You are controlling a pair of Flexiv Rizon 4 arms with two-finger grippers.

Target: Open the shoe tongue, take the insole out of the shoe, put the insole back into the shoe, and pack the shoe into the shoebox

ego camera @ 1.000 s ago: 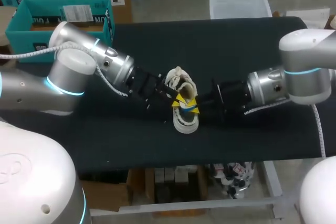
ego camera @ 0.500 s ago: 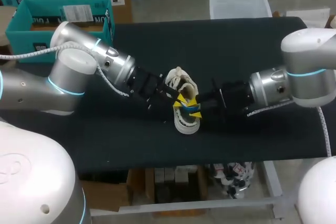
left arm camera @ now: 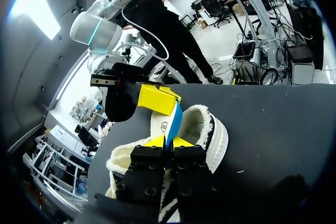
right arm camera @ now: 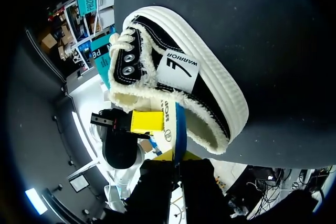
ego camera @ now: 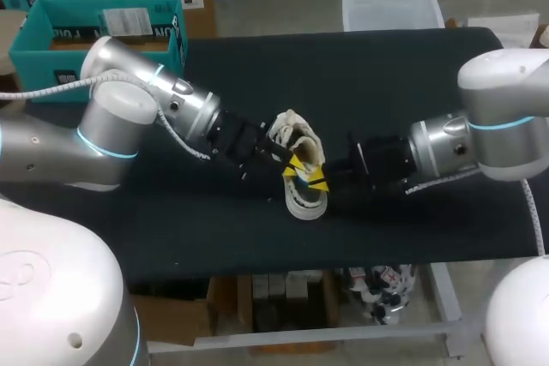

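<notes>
A black canvas shoe (ego camera: pixel 302 197) with a white sole and fleecy lining stands in the middle of the table. Its insole (left arm camera: pixel 170 124), white with a blue edge, sticks up out of the shoe's opening (right arm camera: pixel 202 121). My left gripper (ego camera: pixel 295 164) comes in from the left and is shut on the insole (right arm camera: pixel 180 124); in the left wrist view the left gripper (left arm camera: pixel 168 142) pinches the blue edge. My right gripper (ego camera: pixel 316 180) comes in from the right, and the right gripper (right arm camera: pixel 177 156) is also shut on the insole. The teal shoebox (ego camera: pixel 51 45) sits open at the far left.
The black table top (ego camera: pixel 403 83) has free room behind and to the right of the shoe, and in front of it (ego camera: pixel 214 229). Both arms lie low over the table on either side of the shoe.
The right gripper's fingers parted briefly at the shoe's opening and closed again on the insole. The left gripper and the shoe stayed about where they were.
</notes>
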